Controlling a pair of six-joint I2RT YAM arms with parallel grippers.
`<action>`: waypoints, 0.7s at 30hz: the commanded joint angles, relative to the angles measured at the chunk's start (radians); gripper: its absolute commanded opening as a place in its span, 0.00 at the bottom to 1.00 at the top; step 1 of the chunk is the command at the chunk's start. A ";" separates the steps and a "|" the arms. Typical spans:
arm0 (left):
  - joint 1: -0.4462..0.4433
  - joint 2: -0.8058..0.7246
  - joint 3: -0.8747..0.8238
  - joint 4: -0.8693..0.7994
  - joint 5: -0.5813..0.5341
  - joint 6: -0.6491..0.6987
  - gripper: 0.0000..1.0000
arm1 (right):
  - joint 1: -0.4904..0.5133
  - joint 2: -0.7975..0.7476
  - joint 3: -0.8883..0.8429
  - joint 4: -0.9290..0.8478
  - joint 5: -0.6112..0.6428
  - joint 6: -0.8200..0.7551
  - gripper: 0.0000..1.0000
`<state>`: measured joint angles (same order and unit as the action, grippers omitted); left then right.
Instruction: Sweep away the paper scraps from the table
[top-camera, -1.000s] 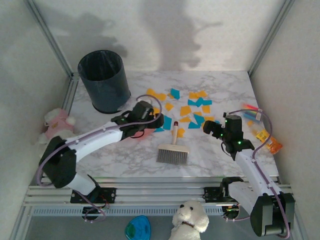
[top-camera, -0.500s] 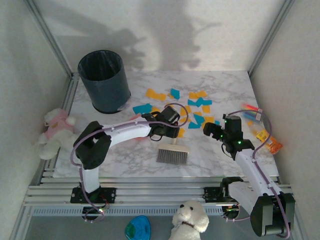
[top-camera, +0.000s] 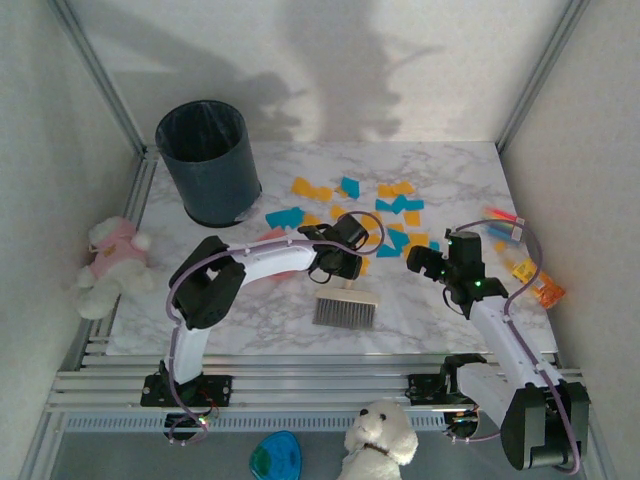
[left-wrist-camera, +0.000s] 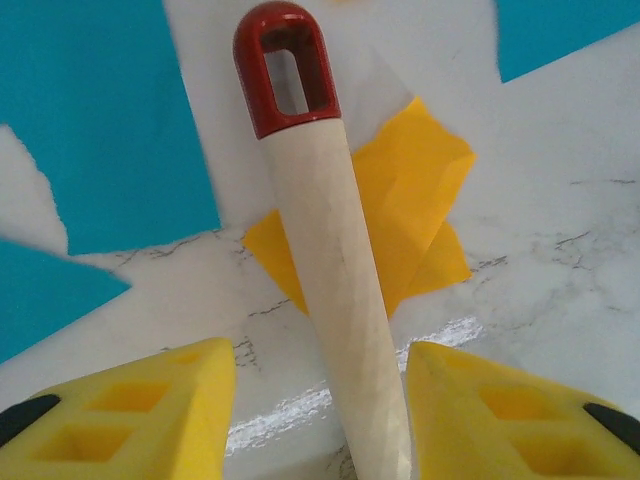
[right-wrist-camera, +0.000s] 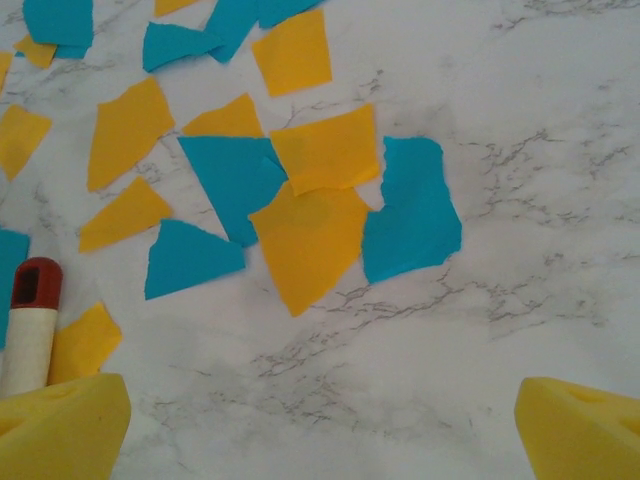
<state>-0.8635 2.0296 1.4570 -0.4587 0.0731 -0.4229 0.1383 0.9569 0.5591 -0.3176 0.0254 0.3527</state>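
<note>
Paper scraps (top-camera: 395, 215): orange-yellow + teal bits, flat on the table (top-camera: 250, 320), scattered across centre and far-centre, a few overlapping. Loose cluster runs from near the bin (top-camera: 208, 160) on the far L over to the R side. R wrist view: scraps (right-wrist-camera: 300, 190) fill the upper L part, bare marble to the R and below. L wrist view: one yellow scrap (left-wrist-camera: 420, 190) lies under the brush handle (left-wrist-camera: 330, 300), teal pieces to its L and at the top R corner.

Brush (top-camera: 345, 308) lies flat just near of the scraps, grey bristles toward the arm bases, wooden handle pointing away, red cap w/ a slot at the tip (left-wrist-camera: 287, 68). Cap also seen at the L edge of the R wrist view (right-wrist-camera: 36, 285).

L gripper (top-camera: 345, 262) is over the handle, yellow pads either side of it. L wrist view (left-wrist-camera: 320, 400): jaws part open, clear gap on one side, the other pad right at the wood; can't tell if it touches. Not clamped.

R gripper (top-camera: 425, 262) is near the R side of the scraps, jaws spread wide, nothing between them (right-wrist-camera: 320, 440), only marble.

Packets (top-camera: 520, 250) at the table's R edge. Pink plush (top-camera: 112, 255) off the L side, white plush (top-camera: 378, 440) in front of the rails.
</note>
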 joint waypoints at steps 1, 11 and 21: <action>-0.012 0.028 0.043 -0.038 0.027 -0.014 0.46 | 0.008 0.013 0.030 -0.019 0.013 0.001 0.99; -0.029 0.100 0.090 -0.088 0.028 -0.017 0.44 | 0.009 0.038 0.030 -0.015 0.018 0.002 0.99; -0.043 0.133 0.115 -0.146 -0.006 -0.009 0.40 | 0.008 0.057 0.032 -0.014 0.024 0.004 0.99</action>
<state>-0.8928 2.1296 1.5414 -0.5411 0.1009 -0.4259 0.1383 1.0050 0.5594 -0.3195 0.0303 0.3531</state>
